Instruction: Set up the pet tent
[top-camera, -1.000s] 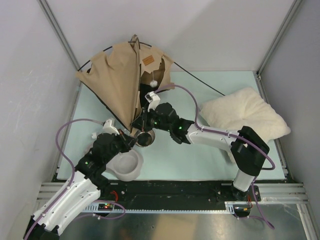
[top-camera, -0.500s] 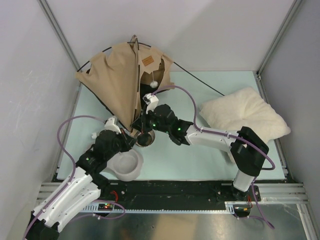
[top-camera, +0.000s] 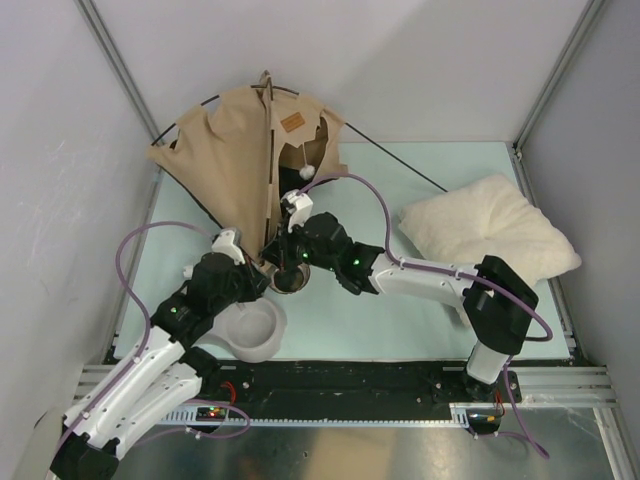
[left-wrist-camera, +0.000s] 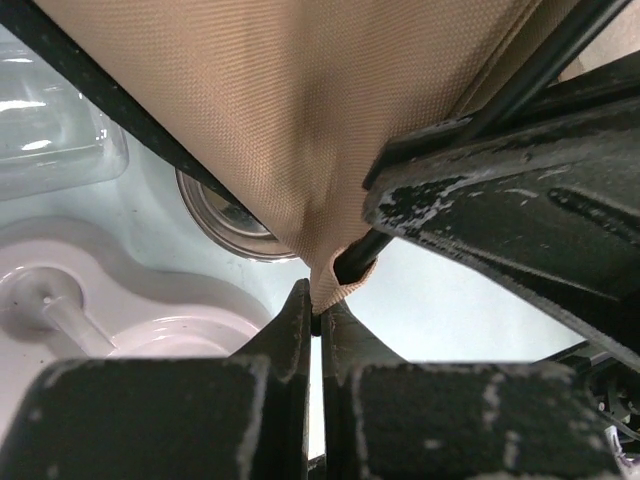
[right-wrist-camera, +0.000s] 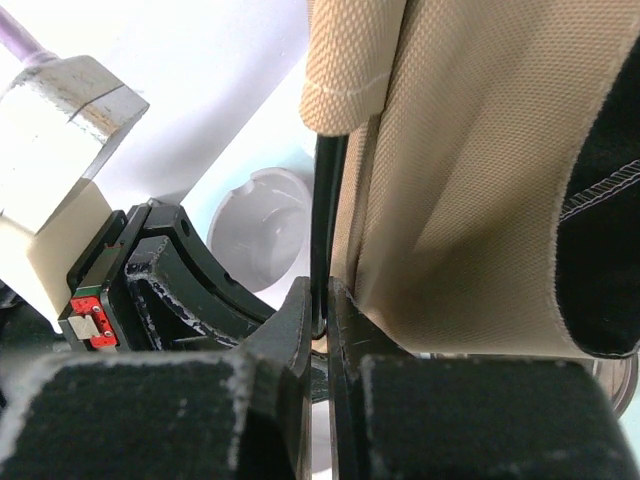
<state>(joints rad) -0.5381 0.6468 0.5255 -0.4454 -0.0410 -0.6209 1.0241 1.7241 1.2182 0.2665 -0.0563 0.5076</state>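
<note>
— Pale green table mat (top-camera: 430, 320) is lying between grey walls, and both arms are working over its left half. What are the claws doing?

— The left gripper (left-wrist-camera: 318, 312) is pressing its fingers together on the tip of a tan corner tab (left-wrist-camera: 330, 285) of the pet tent (top-camera: 235, 165), with nothing but cloth between them. The right gripper (right-wrist-camera: 320, 312) is pinching a thin black pole (right-wrist-camera: 325, 210), fingers almost meeting on it. The two claws are sitting just beside each other, close over the steel bowl (top-camera: 290, 281) beside the grey feeder (top-camera: 252, 330).

— And the tent itself?

— It is standing half raised at the far left of the mat, its tan cloth sagging in folds. The label patch (top-camera: 294, 121) and white pompom (top-camera: 307, 172) are showing on its right face. A second pole (top-camera: 400, 161) is running bare across the mat toward the right. The cream pillow (top-camera: 490, 235) is lying well apart, at the right.

— Step in hand?

— In my judgement, the pole end is being fed into that fabric corner. Seating is looking unfinished, since the cloth is hanging slack.

— Next move?

— It is calling for the left claw to let go of the tab while the right keeps its grip on the pole. That corner then needs drawing outward, away from the feeder.
</note>
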